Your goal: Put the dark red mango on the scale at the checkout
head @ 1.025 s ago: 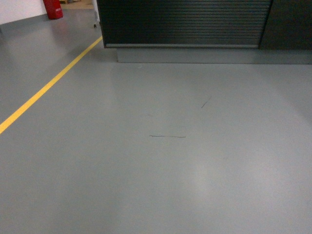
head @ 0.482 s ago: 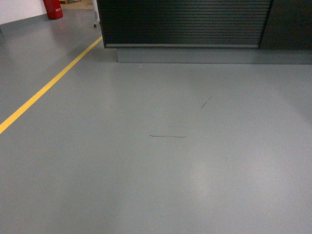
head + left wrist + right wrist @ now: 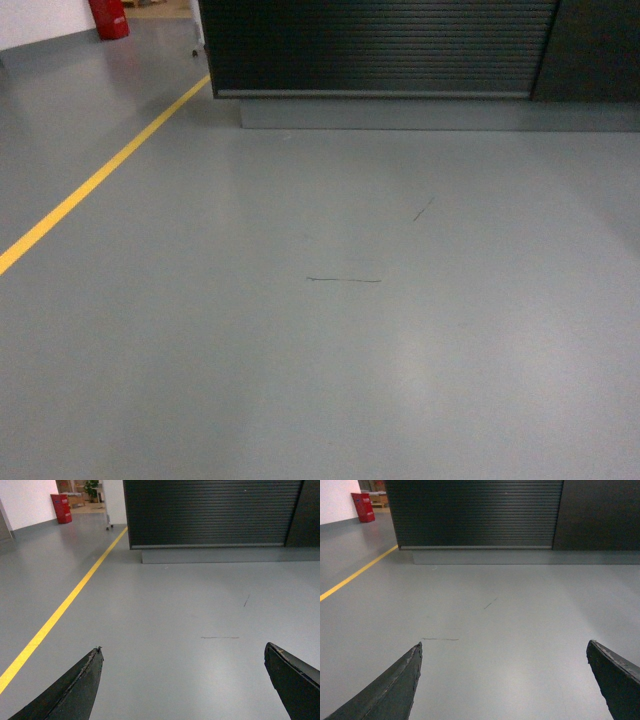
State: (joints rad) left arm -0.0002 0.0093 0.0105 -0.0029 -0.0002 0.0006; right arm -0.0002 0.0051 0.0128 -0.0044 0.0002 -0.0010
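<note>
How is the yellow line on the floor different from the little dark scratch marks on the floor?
The yellow line is bright, wide and long, running slantwise from the near left toward the ribbed checkout. The scratch marks are thin, dark and short. The line lies on the left side of the floor; the scratches sit near the middle, one level, one tilted. Both lie flat on the same grey floor in front of the checkout.

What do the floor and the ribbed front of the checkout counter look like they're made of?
The floor looks like a seamless grey poured or painted coating, semi-gloss: soft light reflections show, and thin dark scuff marks sit on the surface. The counter front looks like dark horizontal slats, metal or plastic; the pictures can't settle which. Its finish seems matte, with little glare. The yellow line looks painted on.
</note>
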